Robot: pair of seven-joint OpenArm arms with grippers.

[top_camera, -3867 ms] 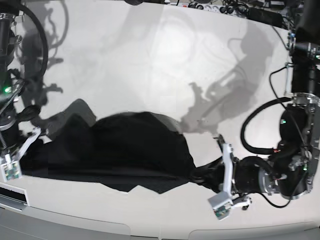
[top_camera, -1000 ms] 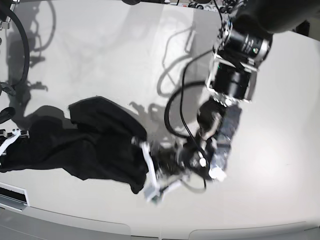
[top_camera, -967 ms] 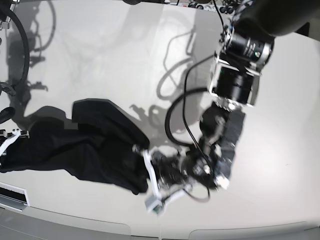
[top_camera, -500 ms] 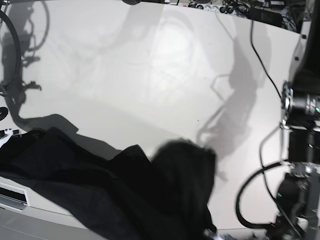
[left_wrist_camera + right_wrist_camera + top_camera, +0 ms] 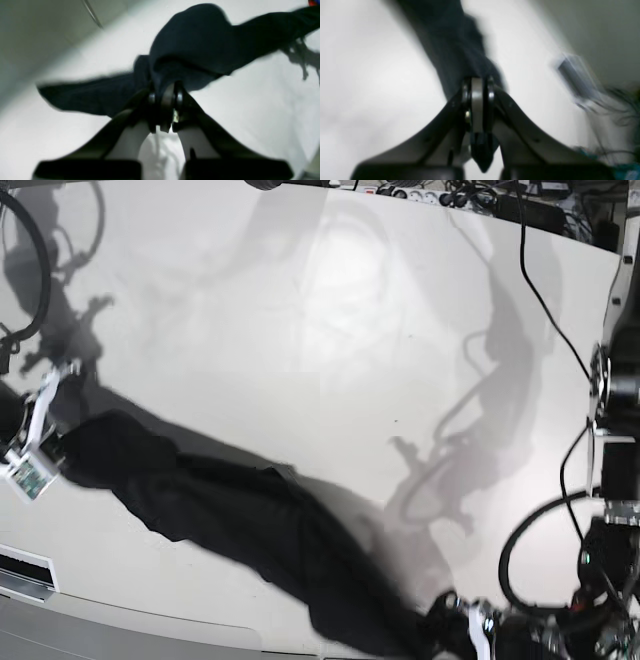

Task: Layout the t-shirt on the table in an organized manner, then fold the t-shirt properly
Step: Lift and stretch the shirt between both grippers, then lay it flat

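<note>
The black t-shirt is pulled into a long diagonal band across the white table, from the left edge down to the front right. My right gripper is shut on its left end. In the right wrist view the fingers pinch dark t-shirt fabric. My left gripper is shut on the lower right end at the table's front edge. The left wrist view shows those jaws closed on a bunched fold of the t-shirt. Both wrist views are blurred.
Cables and a power strip lie along the far edge. A black cable hangs at the far right beside the left arm's column. A dark slot sits at the front left, by the table's curved front edge.
Half a second ago the shirt was already held up between both grippers. Now it is still stretched diagonally between both grippers. The right gripper has come into view at the left, further back.
</note>
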